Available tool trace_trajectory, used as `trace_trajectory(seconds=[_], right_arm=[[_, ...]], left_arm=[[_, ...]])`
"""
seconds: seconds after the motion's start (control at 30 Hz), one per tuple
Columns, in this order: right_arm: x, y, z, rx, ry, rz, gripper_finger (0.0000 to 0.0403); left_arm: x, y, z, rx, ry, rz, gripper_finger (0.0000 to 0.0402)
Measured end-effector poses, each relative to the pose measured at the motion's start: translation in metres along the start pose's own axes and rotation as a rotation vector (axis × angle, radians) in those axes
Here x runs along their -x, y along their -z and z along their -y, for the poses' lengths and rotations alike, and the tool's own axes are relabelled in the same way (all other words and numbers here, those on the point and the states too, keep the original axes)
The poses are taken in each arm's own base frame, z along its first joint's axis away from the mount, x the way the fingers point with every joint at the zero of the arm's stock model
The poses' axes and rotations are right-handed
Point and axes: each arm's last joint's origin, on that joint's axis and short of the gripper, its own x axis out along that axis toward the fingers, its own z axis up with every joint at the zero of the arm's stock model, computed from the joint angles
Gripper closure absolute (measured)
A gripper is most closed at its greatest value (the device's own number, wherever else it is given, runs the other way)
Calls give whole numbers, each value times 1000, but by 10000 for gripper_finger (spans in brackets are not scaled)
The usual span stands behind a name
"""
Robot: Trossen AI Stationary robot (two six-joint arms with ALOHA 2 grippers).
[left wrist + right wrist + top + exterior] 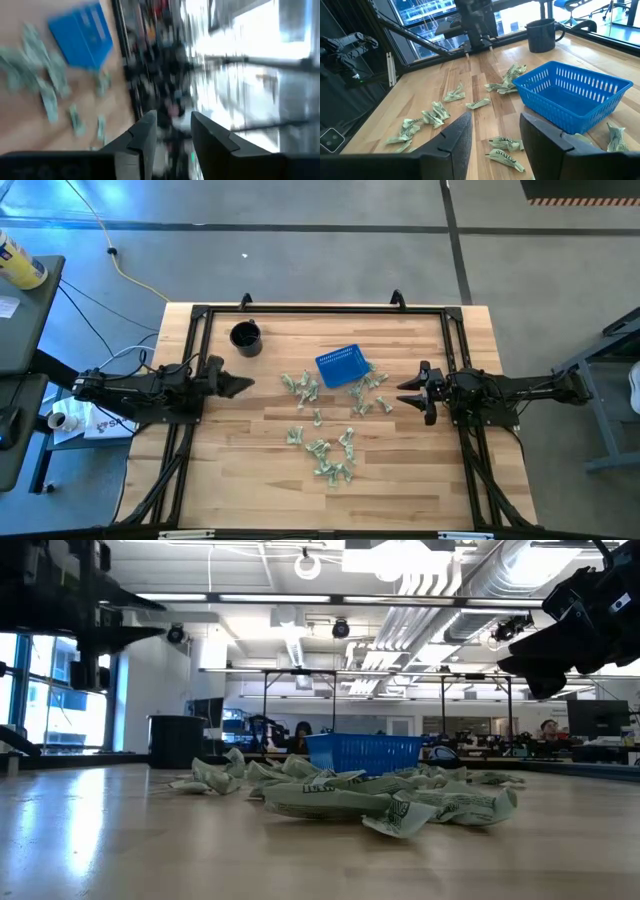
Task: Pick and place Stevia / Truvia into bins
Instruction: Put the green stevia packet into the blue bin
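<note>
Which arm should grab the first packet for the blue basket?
Probably the right. Its end effector is open and sits close to the packets beside the blue basket. The left end effector is moving and is farther from the nearest packets.

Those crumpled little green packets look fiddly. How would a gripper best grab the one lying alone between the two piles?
Probably from straight above, the fingers closing across the short width of the lone packet at its middle. It lies flat but crumpled on the table, so raised folds give something to pinch. It has bare wood all around. The left gripper, open, is nearer.
</note>
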Motion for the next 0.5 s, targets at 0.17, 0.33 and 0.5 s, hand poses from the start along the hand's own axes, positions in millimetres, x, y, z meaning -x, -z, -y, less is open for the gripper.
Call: trace_trajectory(seconds=[0.17, 0.33, 0.5], right_arm=[[0, 0, 0, 26, 9, 5, 243], [0, -6, 2, 50, 102, 100, 240], [8, -35, -1, -430, 95, 463, 247]], left_arm=[[2, -10, 1, 98, -22, 345, 245], [4, -16, 12, 162, 79, 478, 245], [4, -18, 23, 154, 164, 533, 245]])
